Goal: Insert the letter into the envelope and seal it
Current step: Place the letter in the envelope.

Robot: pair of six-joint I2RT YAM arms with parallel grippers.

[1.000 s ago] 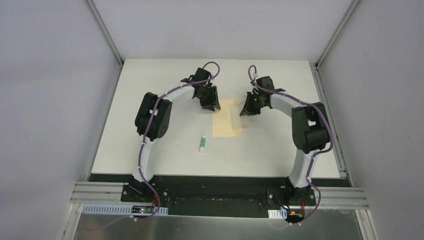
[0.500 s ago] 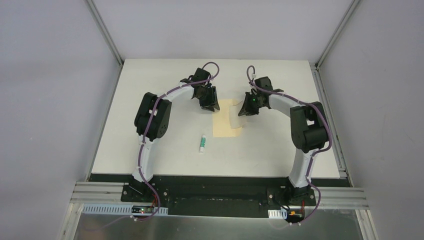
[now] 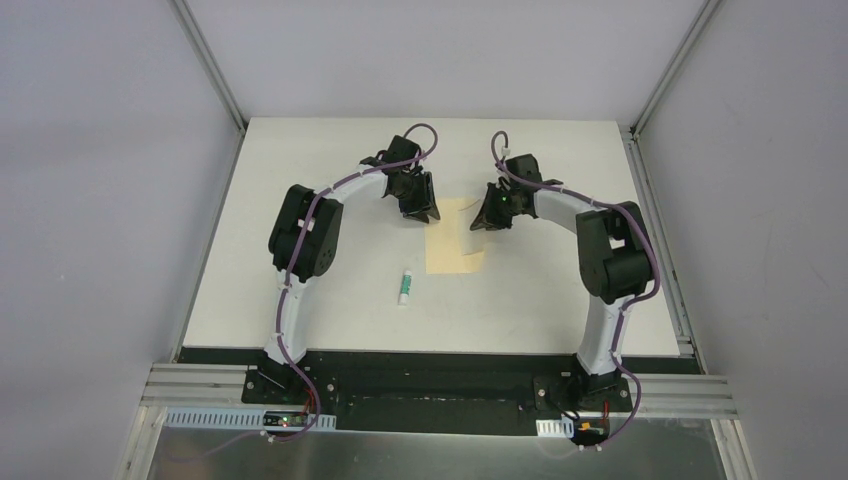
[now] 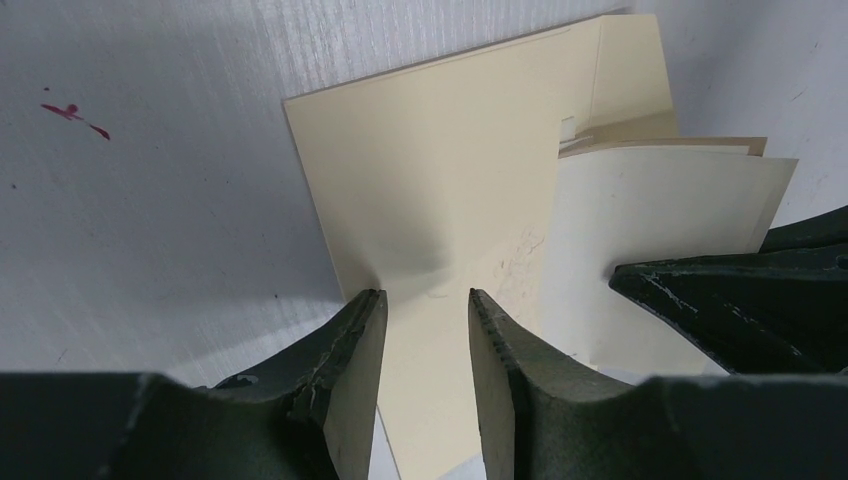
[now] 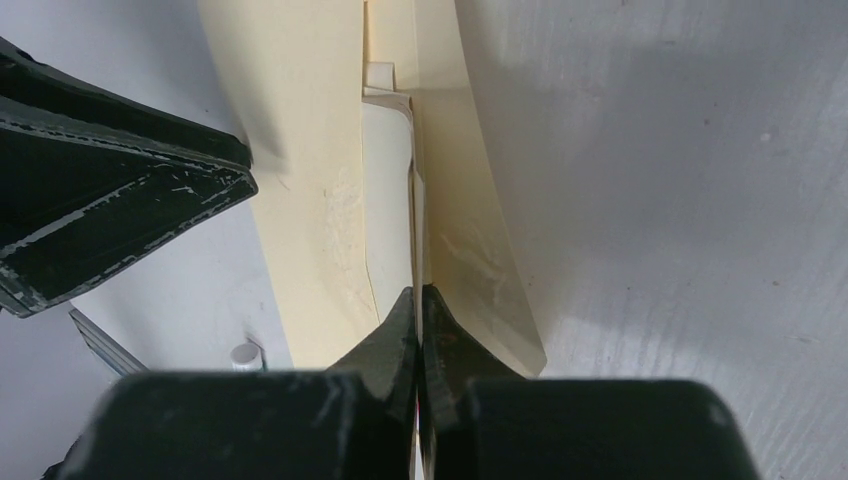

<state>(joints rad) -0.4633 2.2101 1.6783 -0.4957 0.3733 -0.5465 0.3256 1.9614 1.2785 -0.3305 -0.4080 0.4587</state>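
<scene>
Letter (image 4: pixel 650 250), thin and surely light, is pinched by one edge in the clenched right gripper (image 5: pixel 418 298), its far end at the mouth of the envelope (image 4: pixel 440 170). The envelope lies flat under the left gripper (image 4: pixel 425 305), whose jaws are parted. The sheet looks floppy and easily creased, so an edge grip seems safest.

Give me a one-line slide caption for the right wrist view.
Right tool pinching the pale letter edge-on, yellow-tan envelope showing on both sides of it.
</scene>
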